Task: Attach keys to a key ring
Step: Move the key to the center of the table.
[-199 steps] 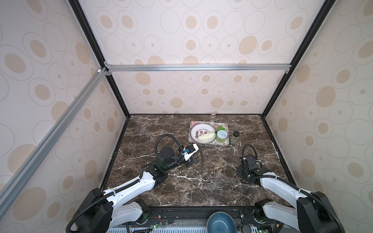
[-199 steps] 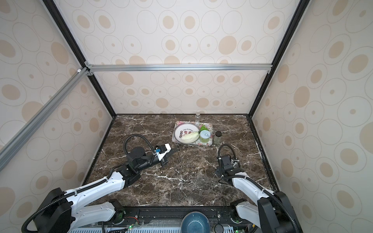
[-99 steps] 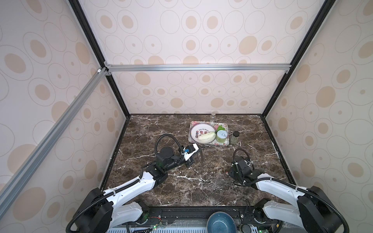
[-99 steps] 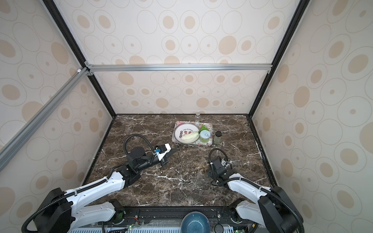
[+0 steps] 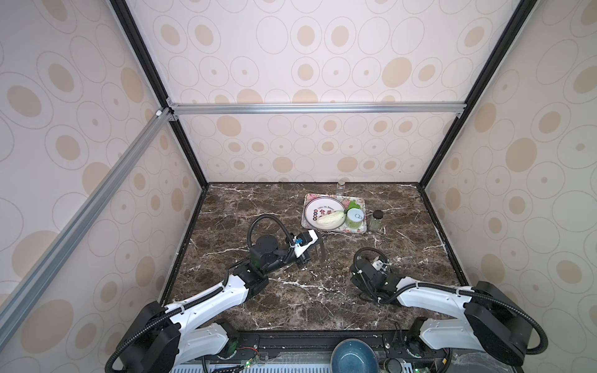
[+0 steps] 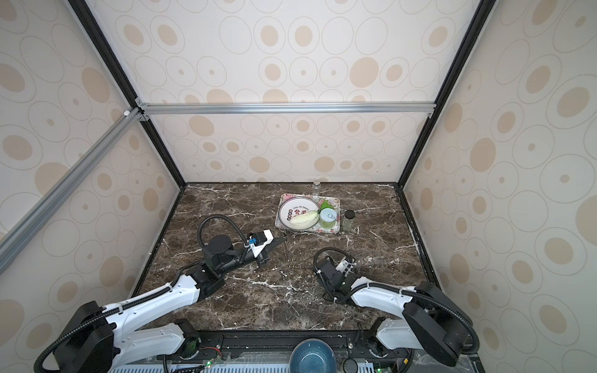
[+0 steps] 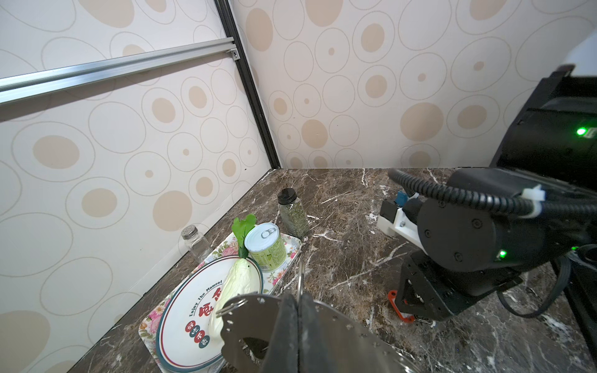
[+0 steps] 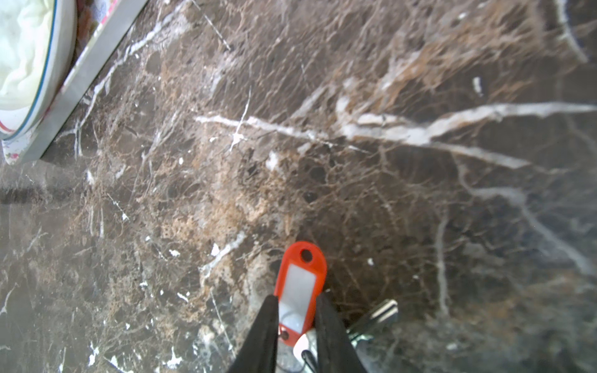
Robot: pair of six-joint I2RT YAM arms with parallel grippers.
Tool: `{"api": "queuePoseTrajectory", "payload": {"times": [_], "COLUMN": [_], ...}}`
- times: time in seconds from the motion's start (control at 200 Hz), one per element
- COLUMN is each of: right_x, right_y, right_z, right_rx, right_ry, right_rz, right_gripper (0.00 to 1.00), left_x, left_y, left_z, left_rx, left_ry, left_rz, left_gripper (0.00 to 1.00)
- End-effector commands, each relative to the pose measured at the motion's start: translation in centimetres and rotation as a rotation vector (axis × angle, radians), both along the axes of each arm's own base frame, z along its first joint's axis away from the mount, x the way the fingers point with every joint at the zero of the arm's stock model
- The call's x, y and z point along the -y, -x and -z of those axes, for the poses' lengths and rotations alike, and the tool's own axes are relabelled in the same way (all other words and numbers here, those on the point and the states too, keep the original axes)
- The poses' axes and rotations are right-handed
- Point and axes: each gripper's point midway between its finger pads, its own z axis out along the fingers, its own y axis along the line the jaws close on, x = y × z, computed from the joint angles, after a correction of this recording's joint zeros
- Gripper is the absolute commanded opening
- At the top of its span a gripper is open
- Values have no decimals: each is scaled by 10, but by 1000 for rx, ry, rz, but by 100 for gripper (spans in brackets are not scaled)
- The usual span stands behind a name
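Note:
In the left wrist view my left gripper (image 7: 298, 298) is shut on the key ring (image 7: 252, 311), a flat grey crescent plate with small holes along its rim. The plate is held edge-up above the table, and a thin wire loop (image 7: 231, 306) hangs from one hole. In both top views the plate shows as a thin dark sliver (image 5: 323, 250) at the left gripper's tip (image 6: 280, 243). My right gripper (image 8: 297, 300) is shut on one of the keys, a red tag with a white label (image 8: 302, 277), low over the marble. A metal key blade (image 8: 376, 318) sticks out beside it.
A flowered tray (image 5: 355, 230) at the back holds a plate (image 5: 315, 210), a cabbage (image 5: 329, 220) and a green can (image 5: 354, 219). A spice jar (image 5: 377, 221) and a glass shaker (image 5: 341, 184) stand near it. A blue bowl (image 5: 353, 357) sits at the front edge.
The right arm has swung leftward toward the table's middle, carrying the red tag. The left arm and the plate have stayed in place.

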Motion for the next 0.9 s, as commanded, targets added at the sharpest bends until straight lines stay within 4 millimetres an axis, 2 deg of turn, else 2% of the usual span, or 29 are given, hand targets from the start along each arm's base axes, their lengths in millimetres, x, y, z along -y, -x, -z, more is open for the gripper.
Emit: {"api": "queuePoseTrajectory", "payload": {"times": [0.0, 0.245, 0.31, 0.385, 0.44, 0.67, 0.895], "right_x": [21, 54, 50, 31, 23, 27, 21], "right_y": [18, 10, 11, 12, 16, 37, 36], "right_z": [8, -38, -42, -45, -43, -17, 4], "right_rx": [-87, 40, 50, 70, 74, 21, -45], "right_ry": [134, 317, 314, 272, 232, 171, 197], "right_rz": [-14, -46, -109, -256, -307, -323, -340], "right_gripper": [23, 24, 22, 11, 0, 0, 0], "left_x": [0, 0, 0, 0, 0, -1, 0], "left_y": [6, 6, 6, 6, 6, 6, 5], "left_z": [-28, -28, -28, -28, -28, -29, -28], "left_rx": [63, 62, 62, 63, 64, 66, 62], "left_ry": [62, 63, 63, 64, 64, 65, 65], "left_rz": [17, 15, 17, 17, 15, 11, 11], "left_gripper": [0, 0, 0, 0, 0, 0, 0]}}
